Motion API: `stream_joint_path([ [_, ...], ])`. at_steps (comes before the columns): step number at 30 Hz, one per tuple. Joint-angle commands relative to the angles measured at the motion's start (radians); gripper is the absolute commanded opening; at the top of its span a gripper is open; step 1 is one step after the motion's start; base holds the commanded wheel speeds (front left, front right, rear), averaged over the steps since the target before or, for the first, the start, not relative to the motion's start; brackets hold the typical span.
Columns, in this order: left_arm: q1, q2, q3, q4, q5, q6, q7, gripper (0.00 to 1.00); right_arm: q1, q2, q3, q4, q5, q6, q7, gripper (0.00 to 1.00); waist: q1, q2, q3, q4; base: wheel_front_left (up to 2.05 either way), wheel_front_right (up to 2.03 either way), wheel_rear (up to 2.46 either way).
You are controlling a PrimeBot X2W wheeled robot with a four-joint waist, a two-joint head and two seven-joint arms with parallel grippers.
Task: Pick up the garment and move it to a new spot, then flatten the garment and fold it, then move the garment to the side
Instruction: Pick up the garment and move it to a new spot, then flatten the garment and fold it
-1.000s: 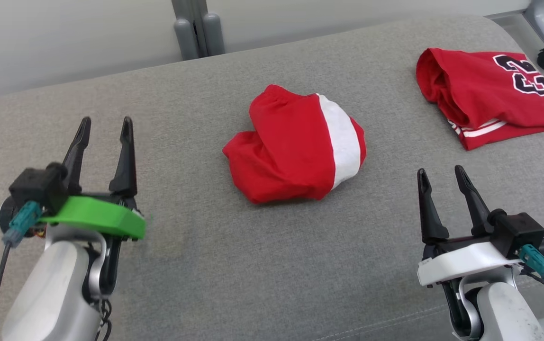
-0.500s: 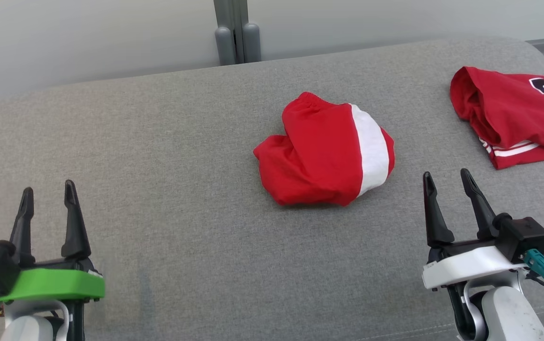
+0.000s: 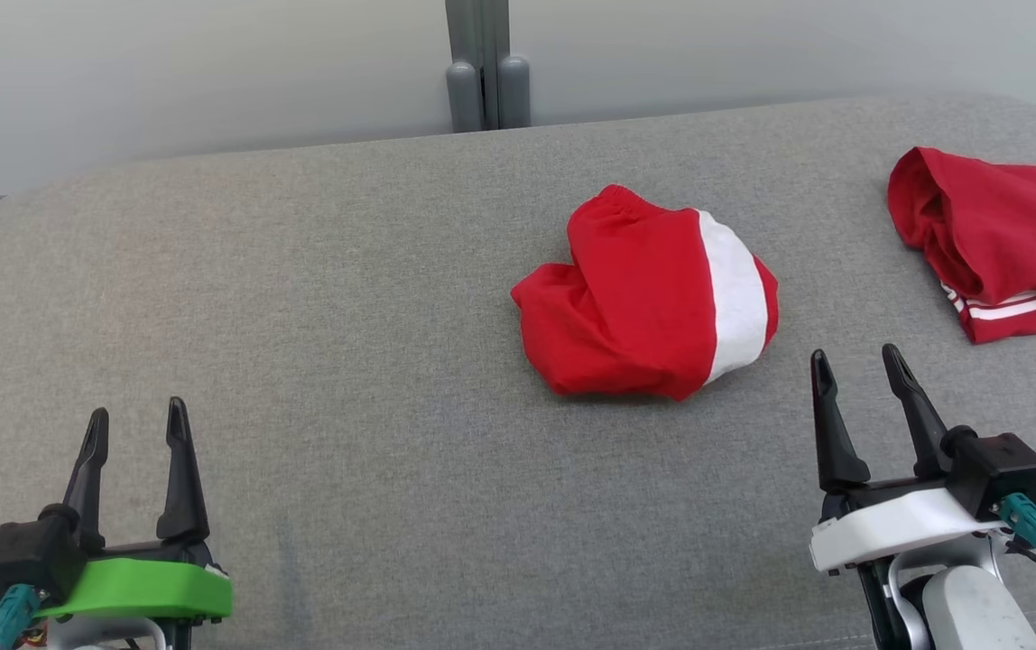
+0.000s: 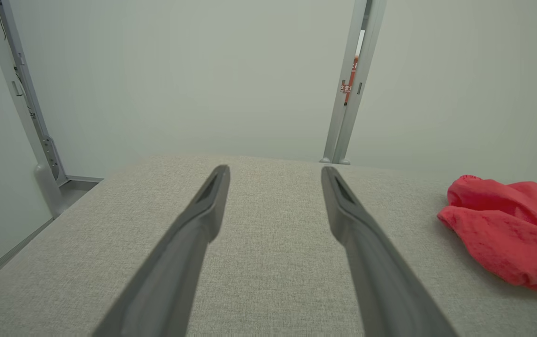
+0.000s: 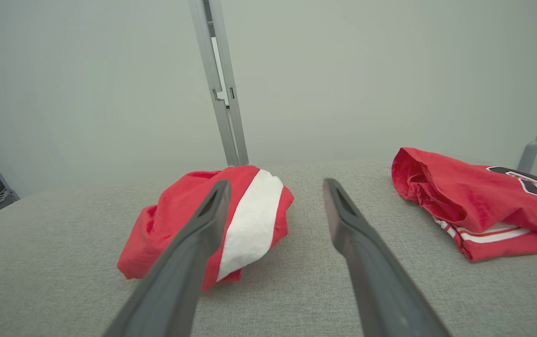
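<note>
Near edge first: your left gripper (image 3: pixel 139 411) sits over the near left corner of the bench (image 3: pixel 346 316), jaws wide apart, nothing in them. A second ago it stood higher and further in over the left half, so it has pulled back and down. Your right gripper (image 3: pixel 854 354) is over the near edge on the right, also wide open and empty, and it barely shifts in the head view.

Note that the head camera has swung. The post, garment and jersey all slide rightward together, so the view is moving, not the cloth. The heap's shape looks unchanged.

The garment (image 3: pixel 635 307) is red with a white stripe. It lies bunched in a heap right of the bench's centre, about midway between the near and far edges. The right gripper's tips are near its near right side, not touching. In the right wrist view the heap lies ahead, partly behind one finger. The left gripper is well apart from it.

Further right, the jersey (image 3: pixel 996 235) lies at the right edge, cut off by the frame. It looks roughly folded and parked, so I don't take it as your target. Behind the far edge are the post (image 3: pixel 482 63) and the wall.

My read: the arms are reset, the view is re-centred and the pick is not yet begun. The right arm has the shorter reach. Go for a high fold.
</note>
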Motion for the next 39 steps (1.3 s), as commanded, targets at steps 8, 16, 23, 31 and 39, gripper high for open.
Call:
stream_joint_path([
  [8, -0.007, -0.030, 0.035, 0.034, 0.045, -0.030, 0.000, 1.00, 0.022, -0.013, 0.018, 0.008, -0.004, -0.002, -0.003, 1.00, 0.0000, 0.0000, -0.001, 0.006, 0.00, 0.00, 0.00],
  [16, -0.017, -0.044, 0.048, 0.047, 0.064, -0.041, 0.000, 1.00, 0.020, -0.011, 0.023, 0.015, 0.001, -0.002, -0.003, 1.00, 0.0000, 0.0000, 0.002, 0.004, 0.00, 0.00, 0.00],
  [23, -0.024, -0.049, 0.060, 0.048, 0.075, -0.047, 0.000, 1.00, 0.014, -0.009, 0.023, 0.019, 0.002, -0.002, -0.003, 1.00, 0.0000, 0.0000, 0.005, 0.004, 0.00, 0.00, 0.00],
  [31, -0.022, -0.052, 0.066, 0.046, 0.082, -0.048, 0.000, 1.00, 0.016, -0.007, 0.021, 0.022, 0.004, -0.002, -0.003, 1.00, 0.0000, 0.0000, 0.008, 0.005, 0.00, 0.00, 0.00],
  [39, -0.023, -0.049, 0.060, 0.043, 0.083, -0.048, 0.000, 1.00, 0.017, -0.006, 0.020, 0.022, 0.004, -0.002, -0.003, 1.00, 0.0000, 0.0000, 0.014, 0.007, 0.00, 0.00, 0.00],
])
